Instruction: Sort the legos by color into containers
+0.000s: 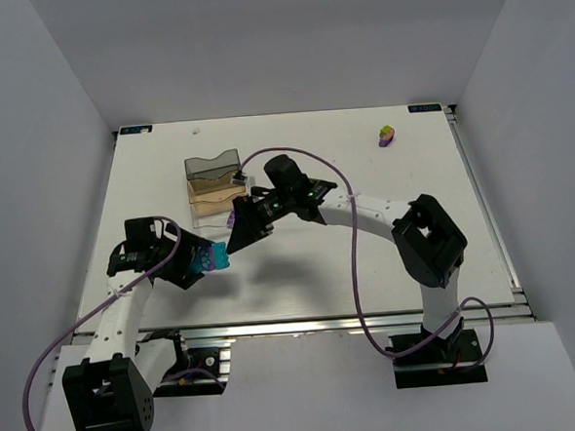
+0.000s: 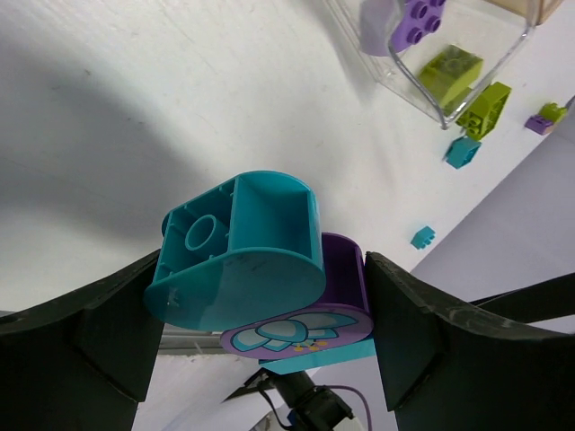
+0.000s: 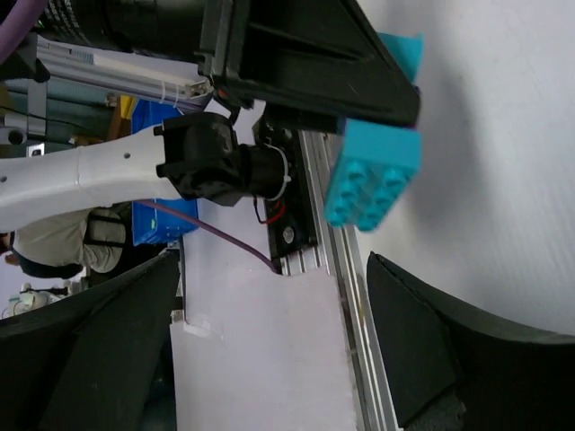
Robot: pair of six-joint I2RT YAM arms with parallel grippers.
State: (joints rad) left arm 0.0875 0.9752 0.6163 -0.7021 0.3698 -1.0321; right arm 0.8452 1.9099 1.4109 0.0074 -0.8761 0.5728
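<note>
My left gripper (image 1: pixel 200 260) is shut on a clump of joined cyan and purple legos (image 2: pixel 260 269), held above the table; the clump shows cyan in the top view (image 1: pixel 215 257). My right gripper (image 1: pixel 240 238) is open and empty, just right of that clump and pointing at it; in its wrist view the fingers (image 3: pixel 449 350) stand wide apart and the cyan brick (image 3: pixel 373 175) hangs ahead. The containers (image 1: pixel 215 186) stand behind both grippers. The nearest bin (image 2: pixel 431 54) holds purple and lime legos. Loose lime (image 2: pixel 485 108) and cyan (image 2: pixel 462 151) legos lie beside it.
A purple and lime lego (image 1: pixel 387 136) lies far back right. A small cyan lego (image 2: pixel 422 237) lies on the table. A purple piece (image 1: pixel 231 219) sits by the containers' front corner. The table's front rail (image 3: pixel 346 269) is near the grippers.
</note>
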